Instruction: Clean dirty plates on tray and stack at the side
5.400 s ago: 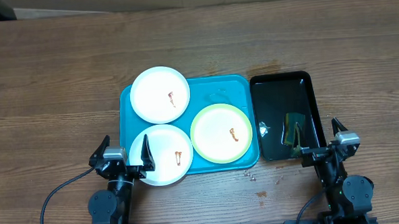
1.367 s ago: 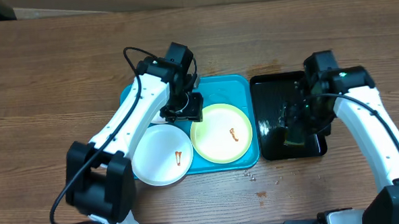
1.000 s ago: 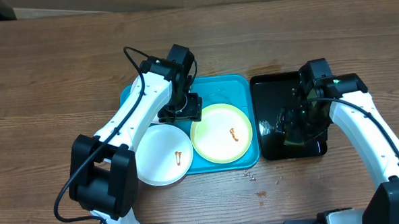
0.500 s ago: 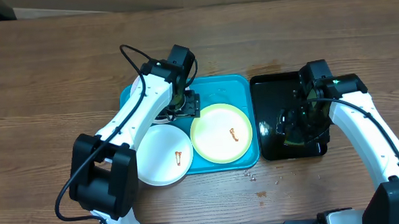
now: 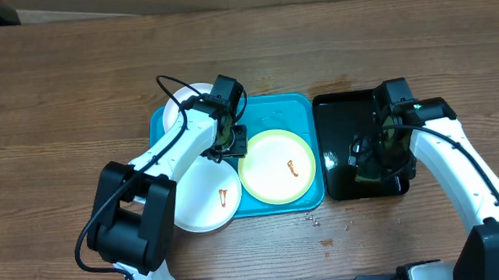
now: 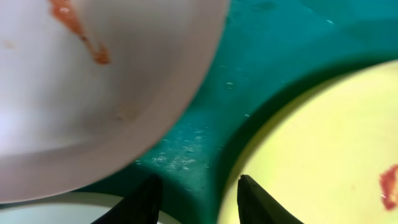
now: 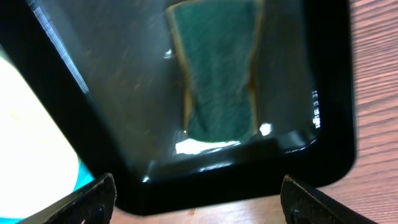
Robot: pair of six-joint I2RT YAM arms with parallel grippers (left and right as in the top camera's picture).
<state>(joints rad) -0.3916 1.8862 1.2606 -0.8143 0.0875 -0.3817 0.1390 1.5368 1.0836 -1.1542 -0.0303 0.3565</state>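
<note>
Overhead, the left arm [image 5: 174,147] covers most of the far white plate [image 5: 179,101], leaving only a rim crescent at the tray's [image 5: 274,114] far left corner. In the left wrist view, the left pincer [image 6: 196,199] shows only two dark fingertips, cut by the bottom edge. The green pad [image 7: 217,68] in the black tray [image 7: 323,155] is blurred.

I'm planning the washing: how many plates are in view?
3. The far white round plate sits at the bright turquoise plastic tray's far-left corner, partly under the left arm; the near white round plate overhangs its near-left edge; the green-rimmed round plate, near-right.
</note>
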